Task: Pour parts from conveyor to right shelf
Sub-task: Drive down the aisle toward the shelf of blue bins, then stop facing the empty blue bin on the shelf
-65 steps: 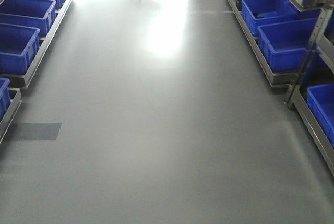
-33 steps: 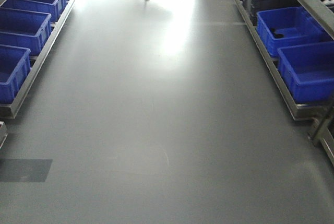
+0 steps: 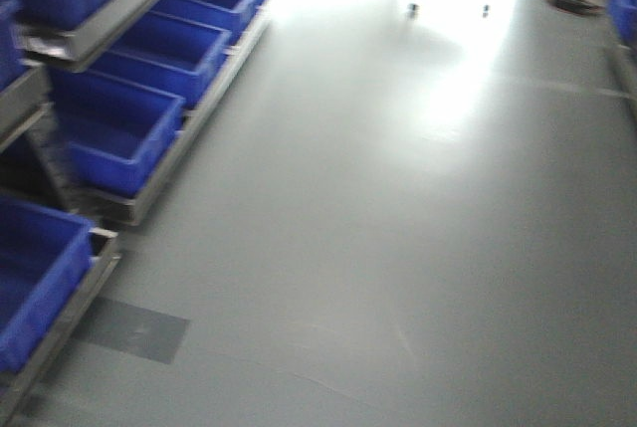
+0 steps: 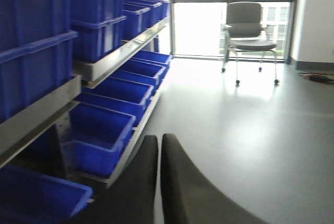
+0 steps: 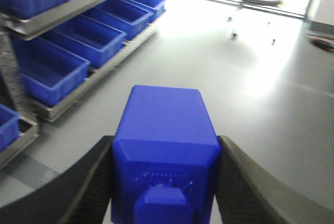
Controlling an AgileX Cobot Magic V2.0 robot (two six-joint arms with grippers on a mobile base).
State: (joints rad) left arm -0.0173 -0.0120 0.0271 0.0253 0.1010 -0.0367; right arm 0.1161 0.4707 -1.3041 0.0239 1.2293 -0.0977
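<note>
While the right claw [image 5: 164, 182] grips it, blue part [image 5: 164, 145] points knob-end toward camera

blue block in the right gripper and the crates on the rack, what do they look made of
The blue block looks like moulded plastic: smooth, slightly glossy, with crisp bevelled edges. The crates also look like plastic, with uniform blue thin walls and rolled rims. The rack rails look like bare, dull grey metal.

Crates [image 3: 119, 138] on rack [image 3: 179, 138] (left side).

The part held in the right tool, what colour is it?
Bright blue; the part shows best in the right wrist view, between the dark fingers.
</note>
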